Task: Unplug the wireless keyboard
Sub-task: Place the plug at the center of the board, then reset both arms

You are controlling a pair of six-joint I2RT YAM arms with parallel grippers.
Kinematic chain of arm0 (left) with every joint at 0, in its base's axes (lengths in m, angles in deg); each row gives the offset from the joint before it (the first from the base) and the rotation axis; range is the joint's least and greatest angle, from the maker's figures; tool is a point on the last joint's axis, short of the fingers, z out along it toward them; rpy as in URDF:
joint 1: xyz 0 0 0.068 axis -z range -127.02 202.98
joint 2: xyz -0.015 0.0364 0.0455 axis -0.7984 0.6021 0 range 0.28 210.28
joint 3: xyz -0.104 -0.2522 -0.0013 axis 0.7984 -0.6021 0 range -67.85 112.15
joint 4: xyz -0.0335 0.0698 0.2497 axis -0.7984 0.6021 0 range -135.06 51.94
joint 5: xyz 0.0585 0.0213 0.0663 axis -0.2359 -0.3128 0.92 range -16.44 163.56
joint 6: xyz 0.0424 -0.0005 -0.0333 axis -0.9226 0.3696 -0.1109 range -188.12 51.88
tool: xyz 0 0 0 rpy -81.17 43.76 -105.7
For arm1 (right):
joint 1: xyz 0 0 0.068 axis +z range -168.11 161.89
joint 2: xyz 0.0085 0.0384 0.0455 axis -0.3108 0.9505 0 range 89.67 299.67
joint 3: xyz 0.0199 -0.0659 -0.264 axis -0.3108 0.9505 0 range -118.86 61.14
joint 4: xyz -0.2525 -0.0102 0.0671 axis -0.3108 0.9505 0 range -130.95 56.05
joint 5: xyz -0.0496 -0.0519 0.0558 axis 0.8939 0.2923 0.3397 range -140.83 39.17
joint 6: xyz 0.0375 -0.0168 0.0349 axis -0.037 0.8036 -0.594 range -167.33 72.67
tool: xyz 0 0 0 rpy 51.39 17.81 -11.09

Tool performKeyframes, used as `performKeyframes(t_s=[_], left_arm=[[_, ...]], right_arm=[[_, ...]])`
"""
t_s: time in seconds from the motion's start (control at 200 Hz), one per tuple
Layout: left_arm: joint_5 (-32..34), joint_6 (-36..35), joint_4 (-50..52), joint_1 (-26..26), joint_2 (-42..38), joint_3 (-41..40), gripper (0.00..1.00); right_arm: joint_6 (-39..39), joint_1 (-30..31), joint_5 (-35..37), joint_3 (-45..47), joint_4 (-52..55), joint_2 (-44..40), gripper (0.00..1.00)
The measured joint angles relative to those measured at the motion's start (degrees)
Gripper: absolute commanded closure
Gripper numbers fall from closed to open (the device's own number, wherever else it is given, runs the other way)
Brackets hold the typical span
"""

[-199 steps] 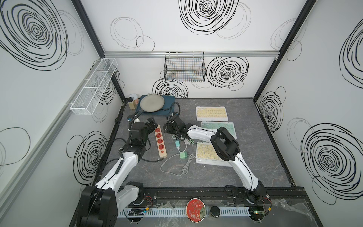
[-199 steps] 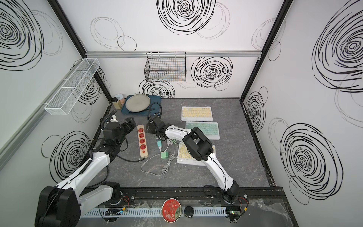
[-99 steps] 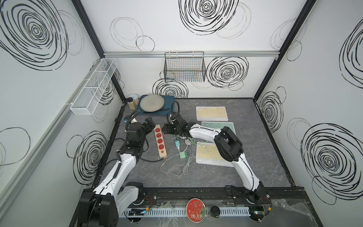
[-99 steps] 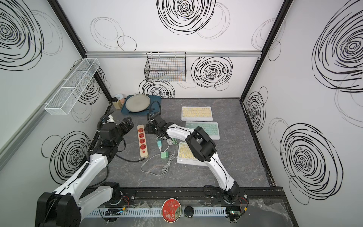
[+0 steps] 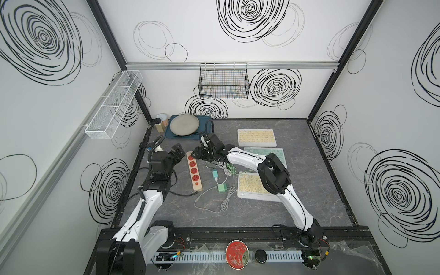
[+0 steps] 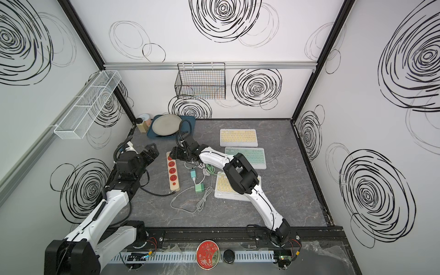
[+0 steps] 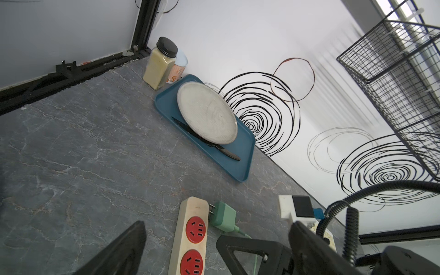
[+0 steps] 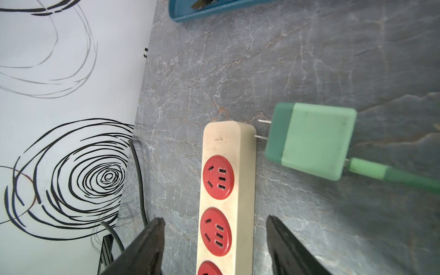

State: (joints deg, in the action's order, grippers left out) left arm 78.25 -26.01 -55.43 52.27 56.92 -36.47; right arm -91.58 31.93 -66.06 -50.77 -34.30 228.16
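hovering over the far end of the strip (image 8: 228, 142), the right pincer (image 8: 214, 219) is released, its jaws spread to either side of the strip and grasping nothing. the green charger (image 8: 314, 142) lies flat on the surface just beside that end, unplugged, its prongs aimed at the strip's side, and its green cable (image 8: 392, 176) runs away from the strip. the left pincer (image 5: 178, 154) is released too and empty, just beside the strip on the other side. nearer the robot, a blue charger (image 5: 215, 175) and a second green charger (image 5: 222, 188) lie among loose cables (image 5: 212, 202). to the right lie a far yellow keyboard (image 5: 257, 137), a green keyboard (image 5: 273, 153) and a near yellow keyboard (image 5: 250, 184), the last partly hidden by the right arm (image 5: 273, 176); which one the green cable reaches i cannot tell. in the far left corner a tray (image 7: 238, 154) bears a plate (image 7: 207, 112) and a knife (image 7: 204, 140), with a jar (image 7: 159, 66) and a cup (image 7: 179, 66) beside it. the surface is grey and veined like stone. the white walls carry black scribbled rings, a black basket (image 5: 223, 83) and a white rack (image 5: 114, 104).
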Motion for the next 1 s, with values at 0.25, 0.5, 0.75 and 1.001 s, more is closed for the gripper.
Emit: performKeyframes(t_s=[0.25,0.5,0.75,1.001], left_arm=[[0.9,-0.6,0.1,-0.8,0.1,0.1,0.01],[0.8,-5.9,-7.4,-1.0,3.0,-0.3,0.01],[14.5,-27.4,-25.4,8.0,16.1,-4.9,0.01],[23.7,-40.2,-35.8,12.8,22.9,-10.8,0.01]], right_arm=[[6.8,0.2,6.3,10.2,-0.2,-11.8,0.23],[15.6,-7.4,18.2,33.1,-7.6,-48.2,0.08],[25.5,-27.6,33.5,55.3,-16.0,-65.9,0.1],[34.2,-46.3,38.0,82.7,-26.1,-62.7,0.11]])
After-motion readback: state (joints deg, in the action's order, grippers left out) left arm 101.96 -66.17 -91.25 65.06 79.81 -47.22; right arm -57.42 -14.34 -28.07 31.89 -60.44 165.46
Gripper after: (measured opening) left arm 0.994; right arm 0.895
